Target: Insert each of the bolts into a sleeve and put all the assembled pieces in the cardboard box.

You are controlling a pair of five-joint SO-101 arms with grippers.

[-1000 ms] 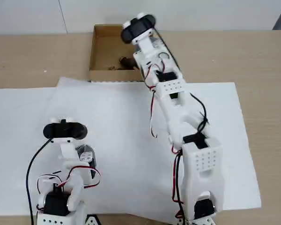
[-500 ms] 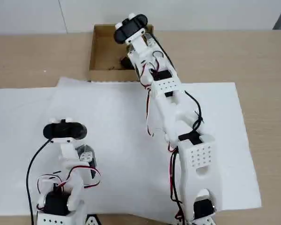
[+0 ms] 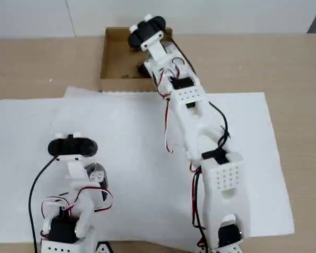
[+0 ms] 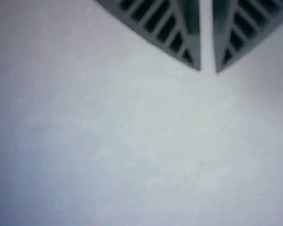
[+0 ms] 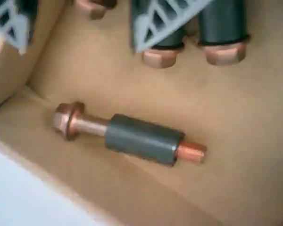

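Down in the brown cardboard box (image 5: pixel 236 122), a copper hex-head bolt (image 5: pixel 73 123) is seen pushed through a dark grey sleeve (image 5: pixel 141 139); right gripper (image 5: pixel 80 42) is spread wide, left gripper (image 4: pixel 207 68) nearly closed.

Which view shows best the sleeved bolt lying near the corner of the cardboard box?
The right wrist view: the sleeved bolt lies whole and close, head to tip. In the high view the cardboard box holds small dark shapes; I cannot tell which is it. The left wrist view faces white paper.
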